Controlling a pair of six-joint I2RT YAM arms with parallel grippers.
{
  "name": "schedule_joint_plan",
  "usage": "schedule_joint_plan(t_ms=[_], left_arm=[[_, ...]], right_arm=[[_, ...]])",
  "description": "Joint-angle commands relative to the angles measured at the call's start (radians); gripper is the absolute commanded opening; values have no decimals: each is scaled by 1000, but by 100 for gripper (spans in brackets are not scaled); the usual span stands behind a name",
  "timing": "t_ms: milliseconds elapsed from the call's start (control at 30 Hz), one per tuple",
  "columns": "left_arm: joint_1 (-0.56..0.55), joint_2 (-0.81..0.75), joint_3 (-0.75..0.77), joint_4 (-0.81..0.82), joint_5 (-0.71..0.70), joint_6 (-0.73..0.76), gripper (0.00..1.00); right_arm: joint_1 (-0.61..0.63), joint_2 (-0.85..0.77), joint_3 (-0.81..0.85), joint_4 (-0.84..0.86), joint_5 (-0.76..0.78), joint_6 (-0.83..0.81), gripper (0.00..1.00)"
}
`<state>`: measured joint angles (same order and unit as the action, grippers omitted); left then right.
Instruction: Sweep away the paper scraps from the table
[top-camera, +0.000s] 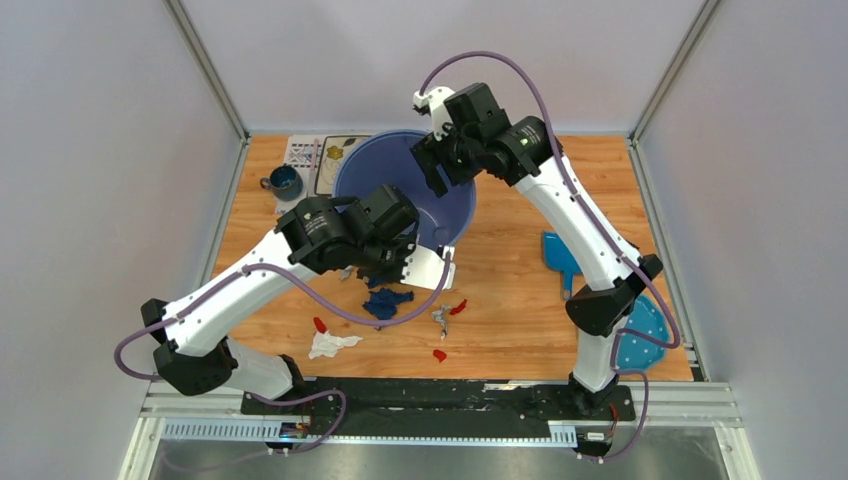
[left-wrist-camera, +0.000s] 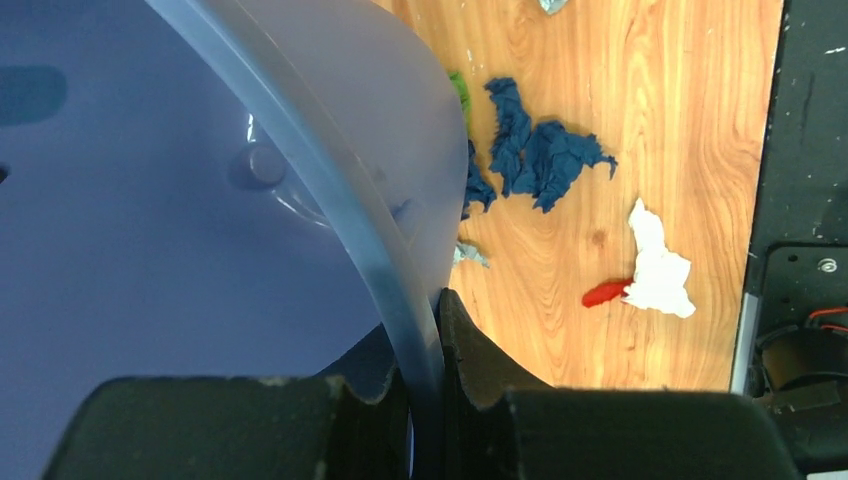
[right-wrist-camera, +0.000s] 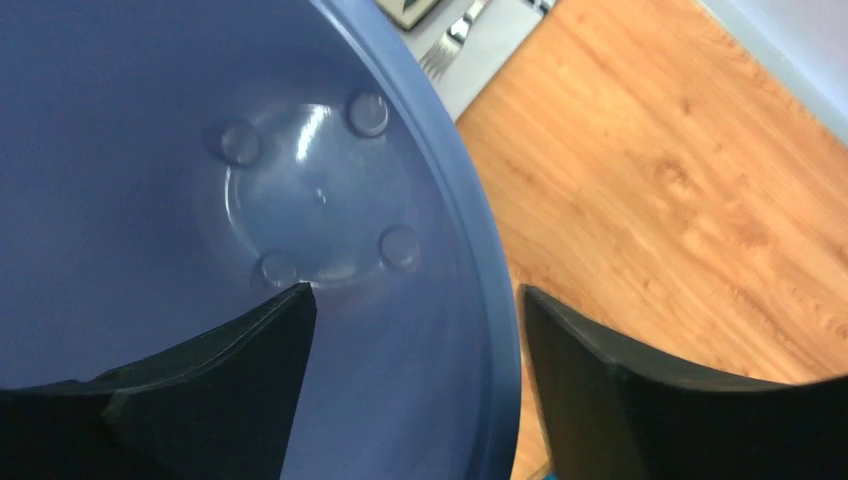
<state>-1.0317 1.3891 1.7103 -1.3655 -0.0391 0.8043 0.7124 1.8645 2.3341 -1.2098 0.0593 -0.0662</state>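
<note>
The paper scraps (top-camera: 388, 302) lie on the table (top-camera: 510, 300) just before the bowl (top-camera: 375, 165). A mug (top-camera: 284, 183) and placemat (top-camera: 305, 150) sit left of it, a dustpan (top-camera: 558, 255) right.

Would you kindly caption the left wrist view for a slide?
Left gripper clamps the blue tub by its rim, paper scraps scattered on the table.

1. The table (top-camera: 520, 300) is orange-brown wood-grain with metal frame edges.
2. Paper scraps lie loose on its near middle: a dark blue piece (top-camera: 388, 302), a white piece (top-camera: 330, 345) to its near left, a silver-grey bit (top-camera: 440, 318), and red bits (top-camera: 439, 354) scattered among them.
3. A blue dustpan (top-camera: 558, 255) lies right of centre, with a polka-dot cloth (top-camera: 648, 325) at the near right edge.
4. A patterned placemat (top-camera: 305, 150) lies far left, with a mug (top-camera: 284, 182) just beside it.
5. A blue basin (top-camera: 360, 165) tilts over the far middle. Whether it touches the wood cannot be told.
</note>
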Motion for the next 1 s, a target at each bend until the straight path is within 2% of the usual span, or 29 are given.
schedule_joint_plan(t_ms=[0,33,67,100,167,300,333,367,433,467,800,900,967], left_arm=[[-1,-22,49,49,-79,32,0],[-1,-21,49,49,-84,32,0],[-1,-19,46,51,-88,32,0],[-1,-16,42,58,-93,30,0],[-1,-12,37,78,-117,24,0],[-2,-5,18,135,-206,3,0],[-1,-5,18,150,-222,-4,8],[-2,-5,20,193,-237,-17,29],[1,-5,34,238,-277,-48,49],[-1,-4,43,276,-284,-57,81],[10,11,212,404,-308,-197,83],[73,-2,157,420,-268,-258,83],[136,-30,51,454,-254,-304,84]], right_arm=[[-8,-21,-22,7,-59,-70,70],[-10,-22,-30,15,-90,-73,61],[-8,-27,-35,22,-108,-76,37],[-8,-36,-38,41,-105,-81,22],[-8,-47,-51,68,-61,-83,0],[-22,-70,-59,104,71,-96,0],[-42,-70,-53,105,82,-86,0],[-56,-70,-36,108,92,-75,0],[-105,-74,-27,116,93,-32,0],[-125,-80,-27,134,82,-17,0],[-422,-140,-131,259,-16,132,0],[-530,-82,-114,259,-16,173,0],[-596,-35,-93,248,-41,193,0]])
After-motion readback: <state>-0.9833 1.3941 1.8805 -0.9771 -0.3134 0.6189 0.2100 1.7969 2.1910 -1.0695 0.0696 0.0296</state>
